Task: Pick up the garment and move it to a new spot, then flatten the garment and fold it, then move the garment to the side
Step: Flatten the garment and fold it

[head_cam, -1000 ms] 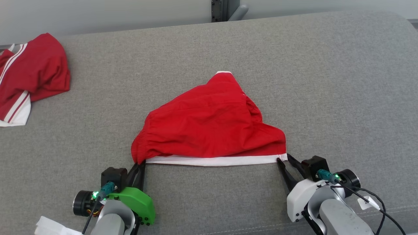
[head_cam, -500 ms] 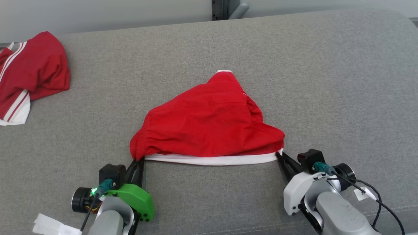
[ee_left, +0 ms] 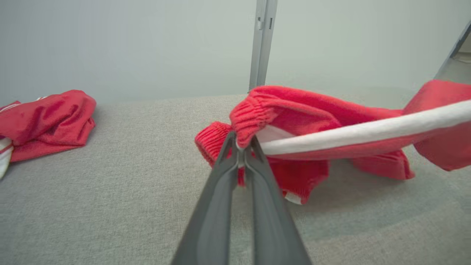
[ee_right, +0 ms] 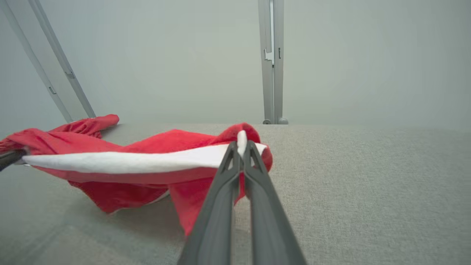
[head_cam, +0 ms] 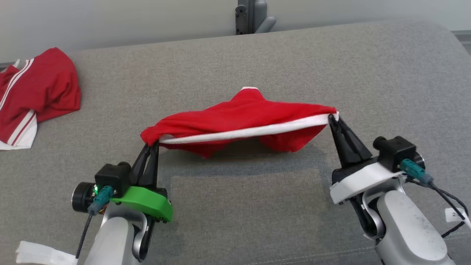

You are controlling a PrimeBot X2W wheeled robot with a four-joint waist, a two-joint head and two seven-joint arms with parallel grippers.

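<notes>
Setting: robot test lab, not a home. The work surface is a wide pad (head_cam: pixel 386 73) covered in plain grey fabric, set against a bare pale wall (head_cam: pixel 110 22). A grey metal post (head_cam: pixel 254 14) with a bracket rises behind the pad, and slanted struts (ee_right: pixel 55 62) stand off to one side. Exposed cable (head_cam: pixel 443 193) with paper tag (head_cam: pixel 456 215). Spare red garment (head_cam: pixel 36 88) lies at the pad's left.

Bright, even, diffuse light; a soft shadow lies under the garment (head_cam: pixel 239 112) — in the 2 wrist views the wall (ee_left: pixel 147 48) behind it looks hazy.
</notes>
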